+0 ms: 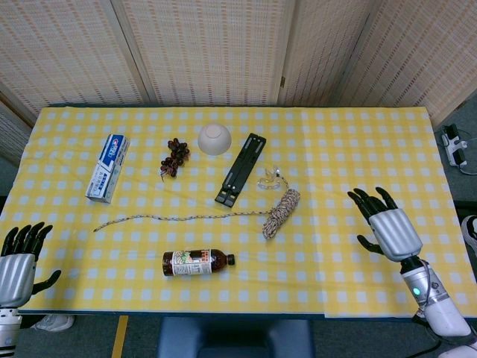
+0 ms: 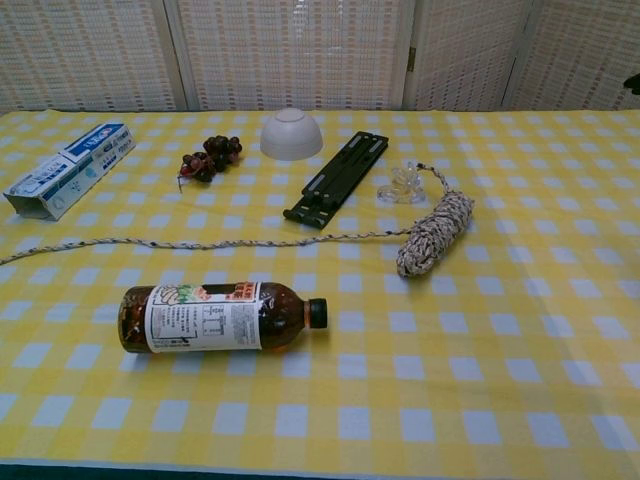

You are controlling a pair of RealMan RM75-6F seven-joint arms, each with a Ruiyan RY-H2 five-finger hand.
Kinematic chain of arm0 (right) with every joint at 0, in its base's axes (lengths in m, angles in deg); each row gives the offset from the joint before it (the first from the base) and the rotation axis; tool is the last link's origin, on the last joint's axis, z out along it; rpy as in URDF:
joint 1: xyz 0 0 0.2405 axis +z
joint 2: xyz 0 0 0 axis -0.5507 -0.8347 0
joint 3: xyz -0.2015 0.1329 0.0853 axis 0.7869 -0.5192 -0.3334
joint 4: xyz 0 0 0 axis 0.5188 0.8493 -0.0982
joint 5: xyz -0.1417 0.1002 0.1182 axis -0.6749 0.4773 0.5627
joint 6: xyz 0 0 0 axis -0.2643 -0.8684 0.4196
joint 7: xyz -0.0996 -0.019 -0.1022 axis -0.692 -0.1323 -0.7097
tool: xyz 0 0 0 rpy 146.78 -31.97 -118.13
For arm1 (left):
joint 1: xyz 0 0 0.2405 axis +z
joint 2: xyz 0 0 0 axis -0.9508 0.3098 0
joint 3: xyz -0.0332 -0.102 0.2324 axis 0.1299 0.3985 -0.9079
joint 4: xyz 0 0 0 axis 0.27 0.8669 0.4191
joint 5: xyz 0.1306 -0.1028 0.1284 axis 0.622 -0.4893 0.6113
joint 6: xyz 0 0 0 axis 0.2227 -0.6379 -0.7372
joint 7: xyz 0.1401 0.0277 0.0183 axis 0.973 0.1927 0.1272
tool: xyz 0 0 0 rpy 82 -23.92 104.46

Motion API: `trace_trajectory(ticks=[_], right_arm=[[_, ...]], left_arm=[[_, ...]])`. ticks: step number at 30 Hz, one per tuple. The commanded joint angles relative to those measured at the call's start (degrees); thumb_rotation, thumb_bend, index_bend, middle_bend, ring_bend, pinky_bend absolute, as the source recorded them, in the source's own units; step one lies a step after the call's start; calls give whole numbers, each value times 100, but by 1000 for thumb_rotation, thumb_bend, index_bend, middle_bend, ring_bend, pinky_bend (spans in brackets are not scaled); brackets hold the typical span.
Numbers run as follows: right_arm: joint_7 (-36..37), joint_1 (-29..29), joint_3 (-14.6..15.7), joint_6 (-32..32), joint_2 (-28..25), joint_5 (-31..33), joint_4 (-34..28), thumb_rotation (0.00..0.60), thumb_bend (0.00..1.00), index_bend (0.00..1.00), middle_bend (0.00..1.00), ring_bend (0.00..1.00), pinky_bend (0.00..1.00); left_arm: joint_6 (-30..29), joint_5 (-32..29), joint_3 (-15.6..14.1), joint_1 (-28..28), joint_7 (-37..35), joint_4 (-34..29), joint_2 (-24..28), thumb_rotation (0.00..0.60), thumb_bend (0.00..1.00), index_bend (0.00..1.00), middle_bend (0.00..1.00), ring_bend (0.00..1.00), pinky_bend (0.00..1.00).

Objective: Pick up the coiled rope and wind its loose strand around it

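Observation:
The coiled rope point(image 1: 281, 212) point(image 2: 434, 233) is a speckled white bundle lying near the table's middle. Its loose strand point(image 1: 179, 218) point(image 2: 200, 244) runs straight out to the left across the yellow checked cloth. My right hand point(image 1: 389, 227) hovers over the table to the right of the coil, fingers spread, holding nothing. My left hand point(image 1: 18, 258) sits at the front left corner, over the cloth, fingers apart and empty. The chest view shows the rope but neither hand clearly.
A brown bottle point(image 1: 197, 262) lies in front of the strand. Behind the rope are a black folding stand point(image 1: 241, 169), a clear clip point(image 1: 270, 180), a white bowl point(image 1: 215, 139), dark grapes point(image 1: 174, 156) and a toothpaste box point(image 1: 107, 166).

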Motion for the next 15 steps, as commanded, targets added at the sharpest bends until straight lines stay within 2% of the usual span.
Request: trace_trajectory(ticks=[1, 8, 15], right_arm=[[-273, 523, -154, 564, 335, 109, 141, 600, 312, 10, 109, 199, 72], [-616, 1251, -271, 1352, 975, 404, 616, 600, 312, 10, 75, 112, 66], [-970, 1764, -274, 1830, 1580, 674, 1323, 600, 312, 10, 64, 110, 63]], left_arm=[[-37, 13, -13, 32, -32, 4, 19, 600, 226, 162, 119, 105, 0], [-84, -9, -36, 111, -128, 3, 61, 600, 227, 163, 119, 104, 0], [-53, -22, -58, 136, -138, -16, 91, 600, 227, 165, 119, 105, 0]])
